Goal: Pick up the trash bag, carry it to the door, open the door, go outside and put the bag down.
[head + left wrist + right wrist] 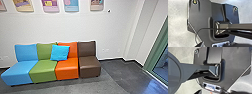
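At the right edge of the head view stands a green frame point(153, 53) with dark glass; whether it belongs to a door or a window I cannot tell. Dark parts of my left gripper point(216, 45) reach in along the edge of the left wrist view, over the robot's own base. In the right wrist view, my right gripper point(216, 92) shows similarly as dark, blurred shapes at the edge. The state of both is unclear.
A row of joined seats, blue point(18, 71), green point(44, 70), orange point(67, 67) and brown point(89, 66), lines the white wall point(110, 30). A bright blue cushion point(60, 52) leans on it. Dark grey floor point(117, 72) runs toward the green frame.
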{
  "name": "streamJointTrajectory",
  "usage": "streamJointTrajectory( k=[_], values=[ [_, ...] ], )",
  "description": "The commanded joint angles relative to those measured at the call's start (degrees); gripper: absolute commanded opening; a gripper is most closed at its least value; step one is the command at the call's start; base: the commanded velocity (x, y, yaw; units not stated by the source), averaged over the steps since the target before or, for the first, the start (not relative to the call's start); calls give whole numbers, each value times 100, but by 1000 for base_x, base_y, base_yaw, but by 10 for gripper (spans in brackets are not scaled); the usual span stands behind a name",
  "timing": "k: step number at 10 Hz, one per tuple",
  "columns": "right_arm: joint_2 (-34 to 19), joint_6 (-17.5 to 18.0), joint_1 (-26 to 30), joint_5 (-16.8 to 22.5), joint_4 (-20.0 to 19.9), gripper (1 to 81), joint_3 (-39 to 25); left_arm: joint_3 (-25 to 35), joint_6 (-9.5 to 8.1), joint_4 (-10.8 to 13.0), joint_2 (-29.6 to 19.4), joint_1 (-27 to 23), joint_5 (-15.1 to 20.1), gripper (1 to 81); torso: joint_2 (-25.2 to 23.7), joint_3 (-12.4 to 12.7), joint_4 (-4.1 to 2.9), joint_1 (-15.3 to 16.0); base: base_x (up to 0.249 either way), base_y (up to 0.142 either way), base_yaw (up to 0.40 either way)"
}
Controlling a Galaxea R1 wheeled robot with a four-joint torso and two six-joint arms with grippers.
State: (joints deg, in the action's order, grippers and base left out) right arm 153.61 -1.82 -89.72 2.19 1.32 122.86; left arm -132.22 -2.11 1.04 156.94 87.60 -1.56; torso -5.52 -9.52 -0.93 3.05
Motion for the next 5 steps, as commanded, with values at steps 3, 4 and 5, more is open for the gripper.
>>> streamJointTrajectory(
  k=[3, 4, 5],
  values=[
    [-1084, 67, 327, 396, -140, 811, -1230, 346, -35, -956, -611, -625, 560, 811, -955, -882, 205, 612, 0, 0, 0],
    [-1294, 67, 362, 387, -140, 811, -1510, 355, -35, -1193, -646, -766, 691, 811, -1161, -1075, 113, 743, 0, 0, 0],
    [-1496, 67, 406, 387, -140, 811, -1747, 355, -35, -1246, -638, -923, 858, 811, -1362, -730, 140, 869, 0, 0, 0]
  ],
)
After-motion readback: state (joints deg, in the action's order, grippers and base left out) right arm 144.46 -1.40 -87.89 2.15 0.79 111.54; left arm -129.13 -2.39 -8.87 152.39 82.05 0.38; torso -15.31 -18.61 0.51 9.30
